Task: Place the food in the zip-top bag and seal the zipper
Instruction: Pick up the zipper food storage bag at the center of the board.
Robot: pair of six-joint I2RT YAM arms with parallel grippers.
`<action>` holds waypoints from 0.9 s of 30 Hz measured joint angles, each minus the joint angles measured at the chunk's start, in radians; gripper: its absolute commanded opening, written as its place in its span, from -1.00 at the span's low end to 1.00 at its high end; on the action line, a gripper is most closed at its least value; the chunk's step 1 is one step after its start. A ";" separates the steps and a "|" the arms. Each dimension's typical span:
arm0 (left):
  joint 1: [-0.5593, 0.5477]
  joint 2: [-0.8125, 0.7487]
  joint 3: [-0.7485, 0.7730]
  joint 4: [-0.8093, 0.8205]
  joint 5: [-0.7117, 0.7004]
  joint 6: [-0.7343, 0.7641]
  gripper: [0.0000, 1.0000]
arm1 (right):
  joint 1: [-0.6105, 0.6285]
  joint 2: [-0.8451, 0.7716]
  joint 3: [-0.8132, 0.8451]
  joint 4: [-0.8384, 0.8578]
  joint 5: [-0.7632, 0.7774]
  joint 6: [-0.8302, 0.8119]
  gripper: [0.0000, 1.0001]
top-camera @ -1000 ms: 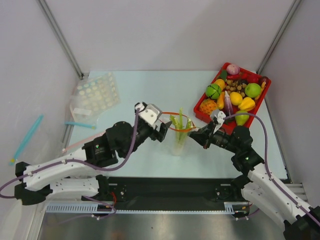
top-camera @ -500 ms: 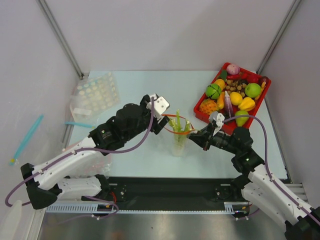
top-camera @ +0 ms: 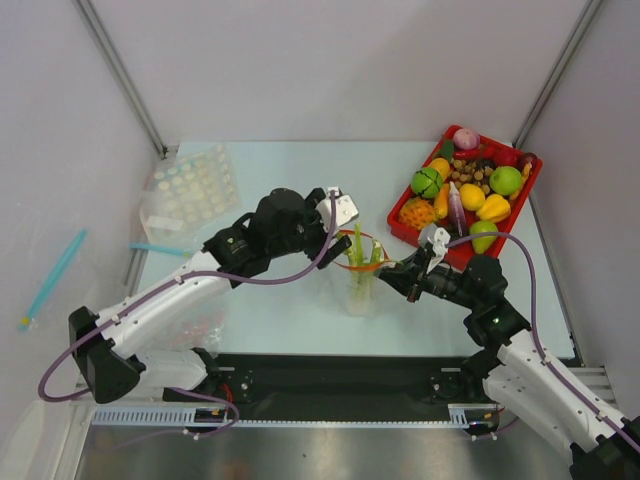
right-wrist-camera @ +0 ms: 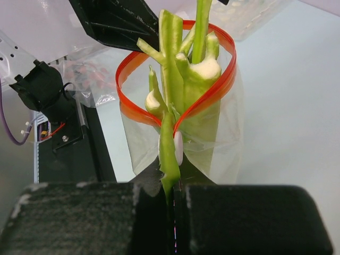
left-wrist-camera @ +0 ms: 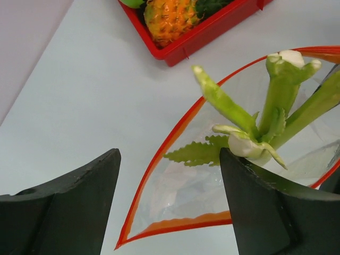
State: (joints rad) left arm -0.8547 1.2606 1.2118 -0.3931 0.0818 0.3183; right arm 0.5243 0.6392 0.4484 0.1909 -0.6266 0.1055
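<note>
The zip-top bag (top-camera: 359, 285) stands upright at mid-table, its red-orange zipper (top-camera: 347, 256) spread into an open loop. The leek (top-camera: 358, 250) stands in it, leaves poking out above the mouth. My right gripper (top-camera: 402, 274) is shut on the bag's right rim, with a leek leaf pinched in too (right-wrist-camera: 175, 186). My left gripper (top-camera: 338, 226) is open, just left of and above the mouth. In the left wrist view its fingers (left-wrist-camera: 69, 207) straddle the near corner of the zipper (left-wrist-camera: 159, 159), not touching it, and the leek (left-wrist-camera: 265, 122) shows. A green pear (top-camera: 483, 237) and purple eggplant (top-camera: 456, 208) lie in the tray.
A red tray (top-camera: 408, 236) of toy fruit sits at the back right, close behind my right gripper. Other clear bags lie at the left: one over a dotted sheet (top-camera: 190, 190), with a blue strip (top-camera: 158, 250) beside it. Frame posts stand at both back corners.
My left arm has lowered its open gripper toward the bag's mouth. The right gripper has kept its hold and barely moved.
</note>
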 measured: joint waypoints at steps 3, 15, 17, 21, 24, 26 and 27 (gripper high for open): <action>0.000 0.002 0.000 -0.014 0.023 0.006 0.63 | 0.000 -0.002 0.000 -0.001 0.000 -0.003 -1.00; -0.005 0.040 -0.022 -0.036 0.241 0.082 0.41 | 0.000 -0.013 0.000 0.000 -0.016 -0.006 -1.00; -0.005 0.071 -0.022 -0.037 0.275 0.093 0.10 | 0.000 -0.014 0.000 0.001 -0.022 -0.006 -1.00; -0.007 0.125 -0.021 -0.059 0.328 0.099 -0.90 | 0.000 -0.017 -0.003 0.001 -0.027 -0.006 -1.00; -0.012 0.133 -0.018 -0.077 0.333 0.069 -0.99 | 0.000 -0.017 -0.006 0.001 -0.024 -0.005 -0.92; -0.026 0.133 0.000 -0.092 0.291 0.035 -0.99 | 0.000 -0.017 -0.006 0.001 -0.008 -0.002 -0.77; -0.039 0.133 0.013 -0.105 0.257 0.012 -0.99 | 0.000 -0.017 -0.007 0.002 0.005 0.000 -0.51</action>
State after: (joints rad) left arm -0.8936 1.3937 1.2247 -0.4976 0.3393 0.3305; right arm 0.5243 0.6224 0.4416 0.1928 -0.6216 0.1059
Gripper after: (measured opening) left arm 0.012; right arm 0.085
